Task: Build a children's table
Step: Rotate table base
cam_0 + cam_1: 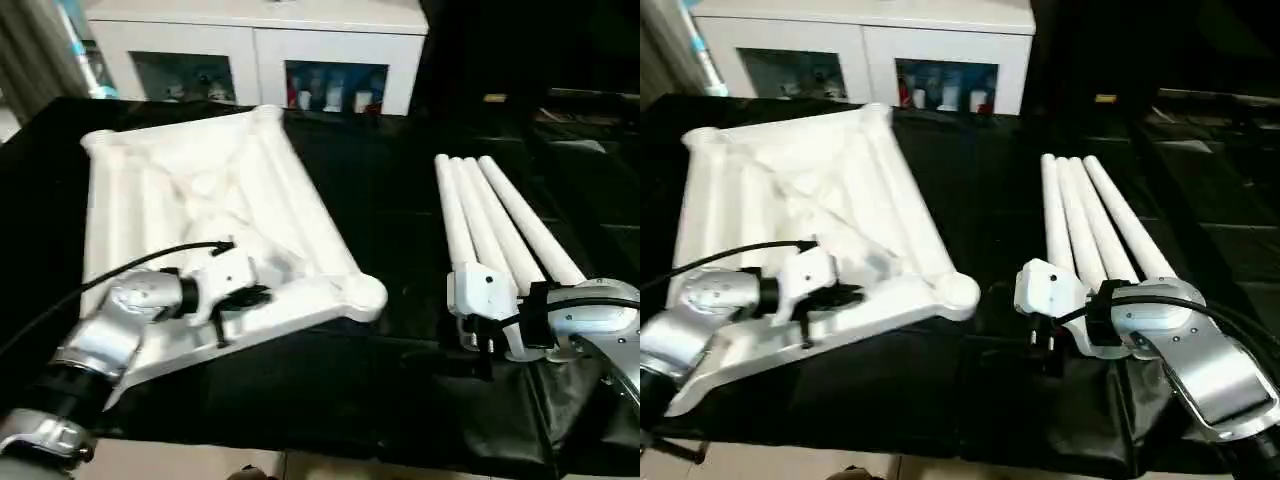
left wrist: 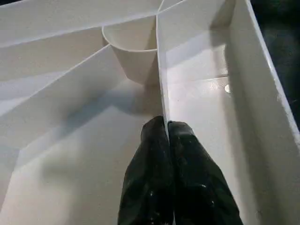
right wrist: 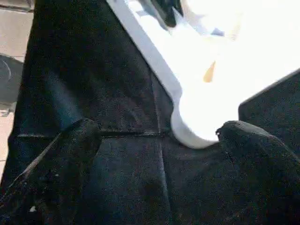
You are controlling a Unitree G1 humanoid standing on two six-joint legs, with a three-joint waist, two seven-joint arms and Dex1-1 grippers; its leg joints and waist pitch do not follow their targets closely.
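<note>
My left gripper (image 2: 167, 129), pinching a rib of the white ribbed plastic tabletop (image 1: 200, 200), could slip; my right gripper (image 3: 157, 136) gapes empty.

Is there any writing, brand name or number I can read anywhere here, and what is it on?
None can be read.
Table top: plain white, no markings.
Four legs: plain white.
Items behind the cabinet glass: any labels are too small and blurred to read.
</note>
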